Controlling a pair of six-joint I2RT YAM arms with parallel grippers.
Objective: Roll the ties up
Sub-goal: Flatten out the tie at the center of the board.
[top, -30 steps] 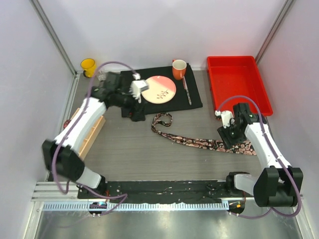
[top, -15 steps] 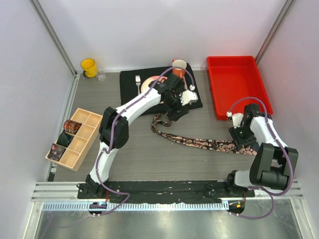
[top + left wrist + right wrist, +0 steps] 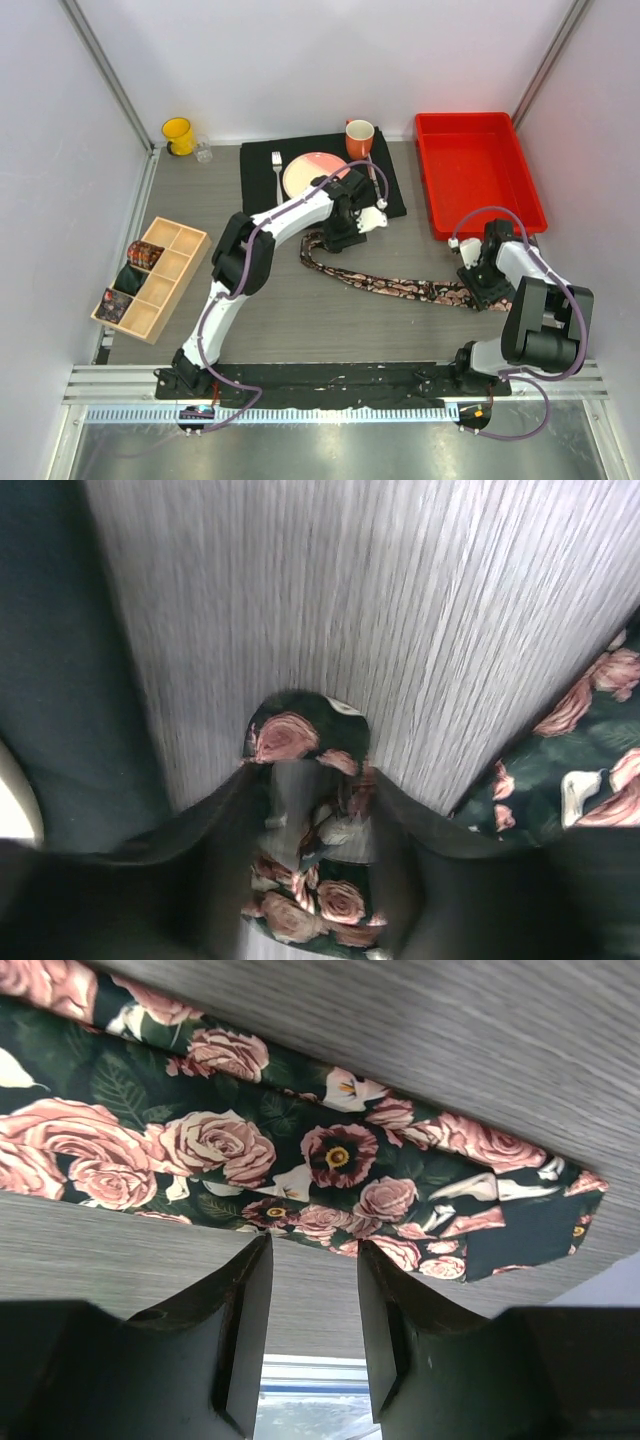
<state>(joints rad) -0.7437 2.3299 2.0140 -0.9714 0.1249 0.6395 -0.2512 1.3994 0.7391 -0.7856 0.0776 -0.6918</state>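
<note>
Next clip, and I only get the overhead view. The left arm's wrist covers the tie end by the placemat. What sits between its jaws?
Observer: In the left wrist view, the tie's narrow end lies between the left jaws, one on each side. Blur hides whether they pinch it.
Operator: And the right jaws, at the other end?
Observer: The right wrist view shows them apart, with only bare table in the gap. The tie's wide end lies just beyond their tips.
Operator: From up here the print is just specks. What is it?
Observer: Pink roses with a few white lilies, on dark green leaves.
</note>
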